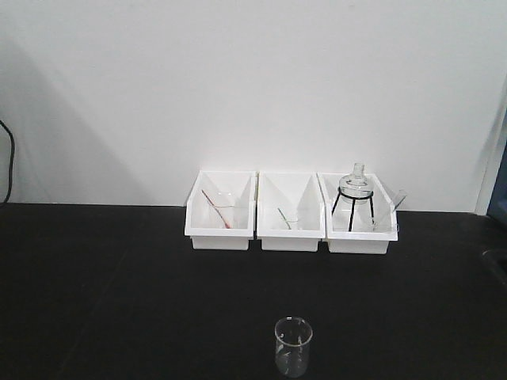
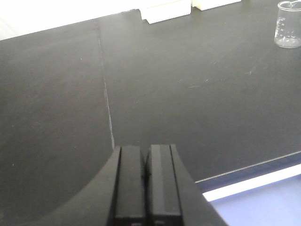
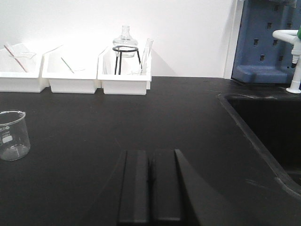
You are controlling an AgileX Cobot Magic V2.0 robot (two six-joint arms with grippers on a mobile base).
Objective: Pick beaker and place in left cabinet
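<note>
The beaker point(image 1: 293, 346), a small clear glass cylinder with white marks, stands upright on the black bench near its front edge. It also shows at the far upper right of the left wrist view point(image 2: 288, 30) and at the left edge of the right wrist view point(image 3: 11, 135). My left gripper point(image 2: 146, 155) is shut and empty, low over the bench, well to the left of the beaker. My right gripper point(image 3: 150, 157) is shut and empty, to the right of the beaker. The left cabinet is the left white bin at the back wall.
Three white bins point(image 1: 291, 210) stand in a row at the back wall; the right one holds a round flask on a black tripod point(image 1: 354, 196), the left one glassware with a red rod point(image 1: 218, 209). A black sink point(image 3: 268, 122) and a blue pegboard point(image 3: 269, 40) lie at the right.
</note>
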